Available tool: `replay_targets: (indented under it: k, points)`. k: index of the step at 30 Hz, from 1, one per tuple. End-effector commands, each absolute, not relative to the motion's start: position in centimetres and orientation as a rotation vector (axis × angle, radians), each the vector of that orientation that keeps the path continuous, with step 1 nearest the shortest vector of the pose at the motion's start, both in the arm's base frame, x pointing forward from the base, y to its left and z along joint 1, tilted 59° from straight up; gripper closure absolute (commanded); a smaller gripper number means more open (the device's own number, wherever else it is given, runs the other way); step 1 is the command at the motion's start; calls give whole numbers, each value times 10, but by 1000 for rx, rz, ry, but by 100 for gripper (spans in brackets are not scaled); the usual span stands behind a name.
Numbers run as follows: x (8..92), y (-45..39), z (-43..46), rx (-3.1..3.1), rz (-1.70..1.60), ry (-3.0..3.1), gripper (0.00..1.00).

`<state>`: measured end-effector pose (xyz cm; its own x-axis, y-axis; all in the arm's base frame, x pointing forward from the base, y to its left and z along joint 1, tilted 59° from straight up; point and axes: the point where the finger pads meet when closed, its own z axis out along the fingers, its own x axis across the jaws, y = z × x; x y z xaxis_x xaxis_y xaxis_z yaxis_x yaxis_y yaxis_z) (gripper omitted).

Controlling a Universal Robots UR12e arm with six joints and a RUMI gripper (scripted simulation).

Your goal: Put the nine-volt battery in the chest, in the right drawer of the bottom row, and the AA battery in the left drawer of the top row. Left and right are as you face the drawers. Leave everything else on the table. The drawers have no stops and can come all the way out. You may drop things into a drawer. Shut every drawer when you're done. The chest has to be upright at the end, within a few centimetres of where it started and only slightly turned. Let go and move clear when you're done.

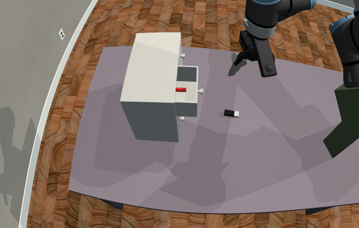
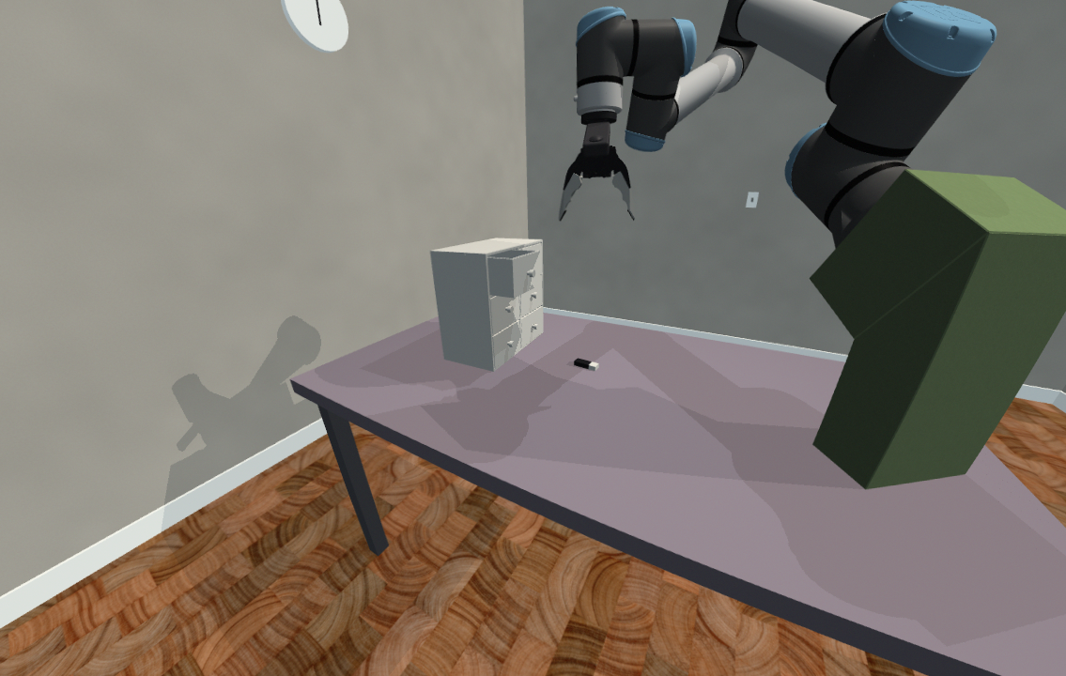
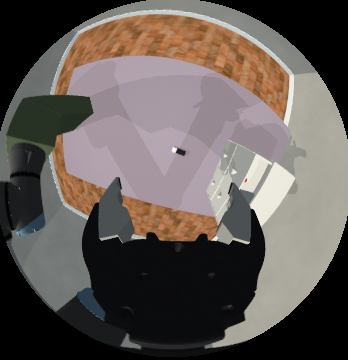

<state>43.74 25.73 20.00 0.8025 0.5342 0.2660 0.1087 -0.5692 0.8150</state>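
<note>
One chest (image 1: 149, 67) (image 2: 464, 306) (image 3: 274, 192) stands upright near the bench's (image 1: 260, 181) (image 2: 645, 470) (image 3: 144, 100) left edge, as the top view has it, toward the far-left corner. It has six drawers, two across and three down; five look shut. The one open drawer (image 1: 186, 109) (image 2: 523, 275) (image 3: 255, 167), top row left, juts toward the bench's right edge. One red AA battery (image 1: 180, 89) (image 3: 246, 180) lies in it. One black-and-white block (image 1: 231, 113) (image 2: 586, 363) (image 3: 178, 151) lies between the chest and the bench's middle; whether it is the nine-volt cannot be told.

One gripper (image 1: 233, 69) (image 2: 596, 219) (image 3: 175, 181) hangs high near the far edge, its two jaws spread with nothing between them. One green stand (image 1: 356, 104) (image 2: 923, 353) (image 3: 39, 117) rises at the right edge. The open drawer overhangs the front of the lower left drawers.
</note>
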Motion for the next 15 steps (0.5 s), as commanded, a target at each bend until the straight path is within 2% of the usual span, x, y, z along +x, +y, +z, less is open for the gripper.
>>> replay_targets:
  k: [1, 15]
  points:
    - [434, 255, 197, 2054, 532, 693, 0]
    - [425, 248, 191, 1796, 250, 1145, 0]
